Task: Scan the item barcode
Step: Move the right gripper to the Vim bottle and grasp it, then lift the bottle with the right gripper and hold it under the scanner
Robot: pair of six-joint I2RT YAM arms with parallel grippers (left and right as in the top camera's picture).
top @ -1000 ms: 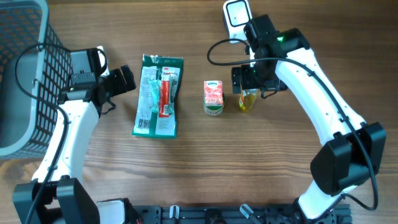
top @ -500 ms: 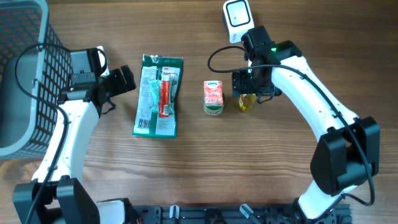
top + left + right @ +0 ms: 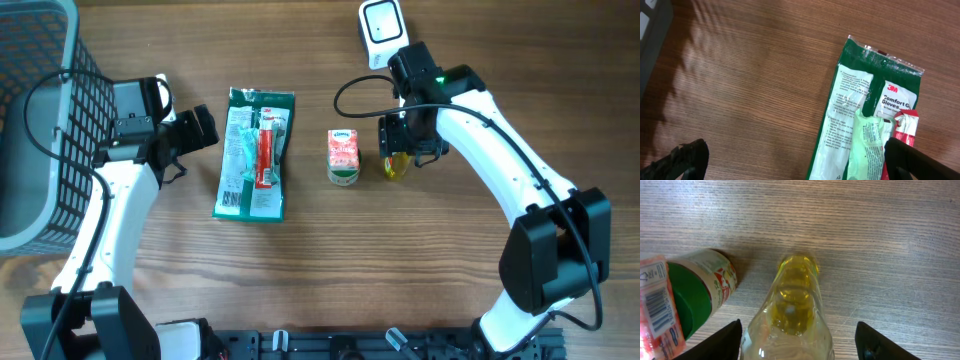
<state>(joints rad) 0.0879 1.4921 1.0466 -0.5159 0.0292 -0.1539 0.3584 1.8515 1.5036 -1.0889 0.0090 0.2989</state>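
Items sit mid-frame: one 3M glove pack (image 3: 253, 153), one pink pack on a green-lidded can (image 3: 343, 156), one yellow bottle (image 3: 397, 164). Right gripper (image 3: 401, 150) straddles the bottle with its fingers apart. Left gripper (image 3: 207, 128) is spread wide beside the pack.

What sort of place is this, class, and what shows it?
Probably a mock shop checkout on a wooden table: a grey basket, packaged goods such as the glove pack and yellow bottle, and what looks like a barcode scanner.
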